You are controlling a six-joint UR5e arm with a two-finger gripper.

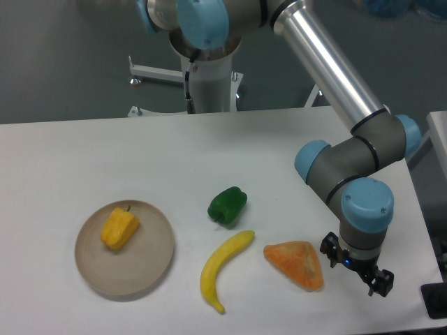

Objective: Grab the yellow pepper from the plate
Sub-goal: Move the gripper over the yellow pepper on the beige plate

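Note:
The yellow pepper (119, 228) is small, blocky and yellow-orange with a tiny dark stem. It lies on the upper left part of the round beige plate (143, 269) at the front left of the white table. My gripper (355, 267) hangs at the front right, far to the right of the plate and just right of an orange wedge. Its two dark fingers stand apart with nothing between them, so it is open and empty.
A green pepper (227, 205) sits mid-table. A long yellow banana (223, 269) lies in front of it. An orange triangular wedge (297, 264) lies next to the gripper. The arm's base (209, 84) stands at the back; the table's right edge is close to the gripper.

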